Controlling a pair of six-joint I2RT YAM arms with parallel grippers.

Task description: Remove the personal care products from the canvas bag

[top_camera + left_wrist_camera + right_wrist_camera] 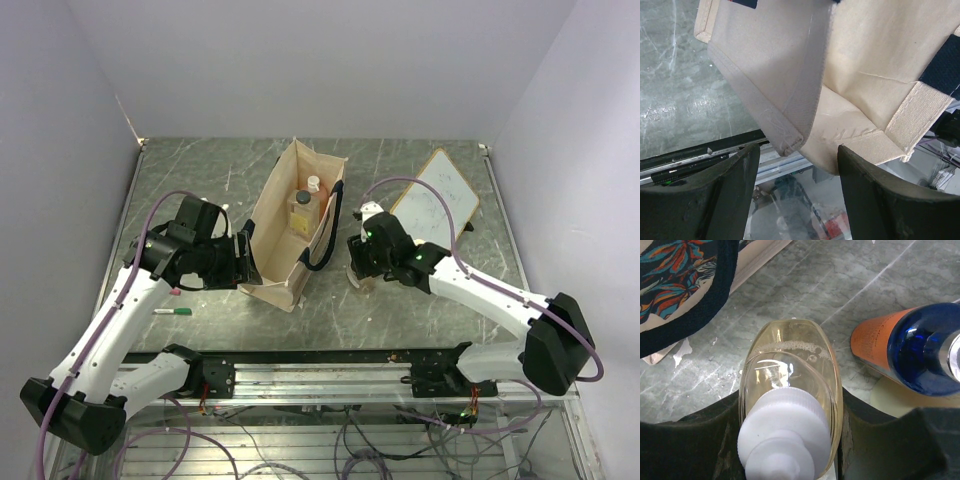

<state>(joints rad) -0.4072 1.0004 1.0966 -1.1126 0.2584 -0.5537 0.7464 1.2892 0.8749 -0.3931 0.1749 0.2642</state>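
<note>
Top view: canvas bag [275, 230] open mid-table, squarish dark-capped bottle [300, 212] inside.
Left wrist cam only: left gripper [799, 148] spread wide, bag's hemmed corner just past fingertips; contact can't be told.
Right wrist cam only: right gripper [790, 405] clamped on clear yellowish bottle [790, 370], w/ orange bottle [875, 340] just beside, on tabletop twd right edge from bag.
</note>
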